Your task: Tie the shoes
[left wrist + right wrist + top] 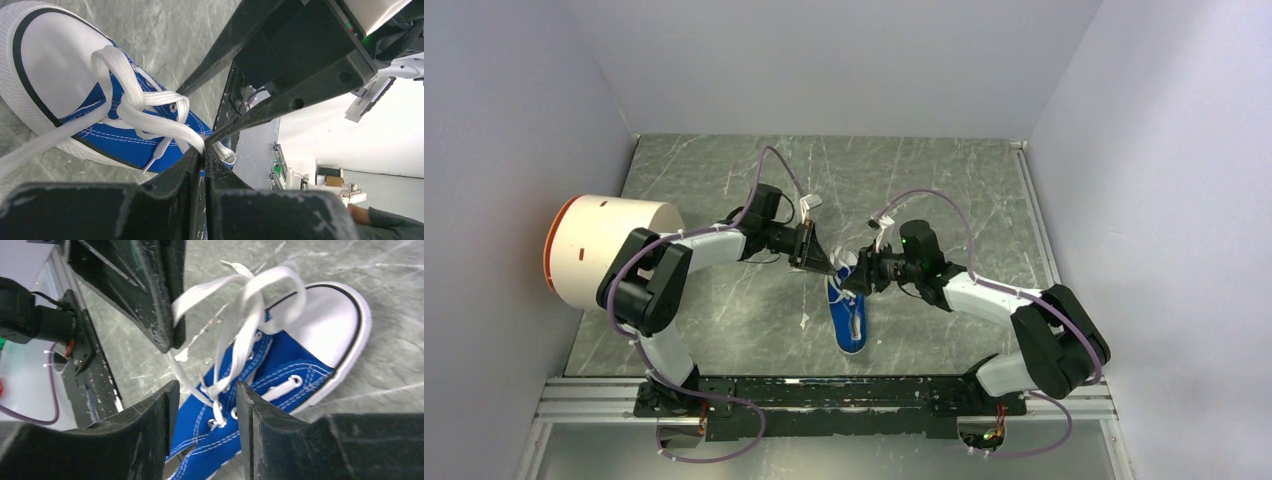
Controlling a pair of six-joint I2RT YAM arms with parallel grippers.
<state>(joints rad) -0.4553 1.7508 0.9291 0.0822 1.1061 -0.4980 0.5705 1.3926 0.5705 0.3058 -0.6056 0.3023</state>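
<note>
Your two arms reach inward and meet over one blue sneaker (pixel 846 320) lying mid-table (pixel 724 320). Your left gripper (pixel 204 150) is pinched tight on one white lace (pixel 165 127). Your right gripper (pixel 205 390) is parted, straddling the lacing and gripping nothing. One white drum (pixel 614 250) stands far left.

Blue sneaker (pixel 852 325), white toe cap (pixel 55 65) edged black, white laces (pixel 155 122), grey marbled table (pixel 744 330), white-and-orange cylinder (pixel 614 250)
</note>
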